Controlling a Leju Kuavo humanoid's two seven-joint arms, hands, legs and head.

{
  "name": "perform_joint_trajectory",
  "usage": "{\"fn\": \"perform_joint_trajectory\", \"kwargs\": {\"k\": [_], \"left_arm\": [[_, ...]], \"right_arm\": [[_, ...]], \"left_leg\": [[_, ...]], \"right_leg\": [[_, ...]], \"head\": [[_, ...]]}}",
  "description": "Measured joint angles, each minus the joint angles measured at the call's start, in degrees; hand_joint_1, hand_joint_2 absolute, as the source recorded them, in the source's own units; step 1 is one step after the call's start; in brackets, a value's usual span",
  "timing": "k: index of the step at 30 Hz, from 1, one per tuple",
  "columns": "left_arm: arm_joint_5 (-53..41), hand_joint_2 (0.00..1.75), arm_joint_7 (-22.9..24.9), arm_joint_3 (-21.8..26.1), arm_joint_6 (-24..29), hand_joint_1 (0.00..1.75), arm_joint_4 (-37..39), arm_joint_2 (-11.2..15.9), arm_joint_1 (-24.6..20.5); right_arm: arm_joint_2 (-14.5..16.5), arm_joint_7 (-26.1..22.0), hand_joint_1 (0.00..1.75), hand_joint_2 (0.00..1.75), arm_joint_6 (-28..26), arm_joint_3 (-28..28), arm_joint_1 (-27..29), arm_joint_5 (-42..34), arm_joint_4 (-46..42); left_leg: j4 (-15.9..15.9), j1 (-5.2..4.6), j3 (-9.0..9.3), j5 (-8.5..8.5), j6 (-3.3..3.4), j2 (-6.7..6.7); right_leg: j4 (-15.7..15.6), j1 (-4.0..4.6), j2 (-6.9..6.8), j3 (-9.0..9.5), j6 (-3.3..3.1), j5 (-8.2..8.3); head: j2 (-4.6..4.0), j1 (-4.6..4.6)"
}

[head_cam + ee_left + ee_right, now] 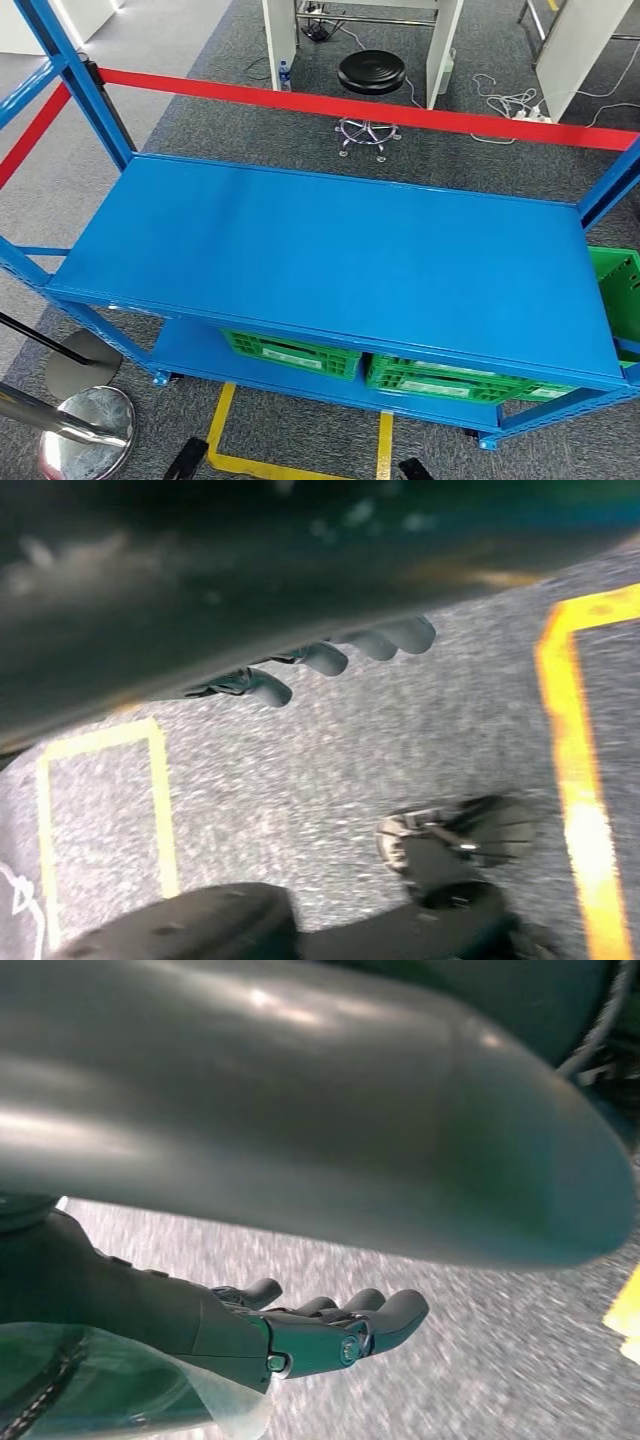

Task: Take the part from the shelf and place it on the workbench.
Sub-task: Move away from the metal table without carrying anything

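1. The blue shelf (332, 260) fills the middle of the head view, its top board bare.
2. Green crates (290, 352) sit on its lower board; the part cannot be made out.
3. The left hand (324, 660) hangs over grey carpet, fingers apart, holding nothing.
4. The right hand (332, 1330) hangs likewise, fingers straight and empty.

You have a red barrier tape (423, 112) stretched behind the rack — beyond it, a black stool (370, 73) on grey carpet. Yellow floor marking (302, 468) in front; chrome stanchion base (89, 428) at your left.

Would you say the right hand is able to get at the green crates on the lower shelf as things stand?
Probably not yet: the right hand hangs open over the carpet, and the green crates sit tucked under the blue upper shelf.
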Motion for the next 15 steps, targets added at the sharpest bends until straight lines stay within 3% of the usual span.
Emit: {"fn": "perform_joint_trajectory", "kwargs": {"k": [9, 15], "left_arm": [[0.37, 0.0, -3.28, 4.06, -1.03, 0.0, -2.52, 1.24, 8.93], [0.39, 0.0, -4.43, 5.43, -1.52, 0.0, -3.42, 1.66, 11.42]], "right_arm": [[-1.11, -5.17, 0.0, 0.0, -1.41, -2.0, 7.23, -12.73, -2.25], [-1.49, -6.91, 0.0, 0.0, -1.83, -2.73, 9.21, -16.78, -3.03]], "left_leg": [[0.0, 0.0, 0.28, -0.37, 0.01, 0.0], [0.0, 0.0, 0.39, -0.45, -0.01, 0.0]], "right_leg": [[-0.02, 0.0, 0.0, 0.27, 0.04, -0.3], [-0.03, 0.0, 0.0, 0.36, 0.03, -0.36]], "head": [[0.01, -0.01], [0.01, -0.01]]}}
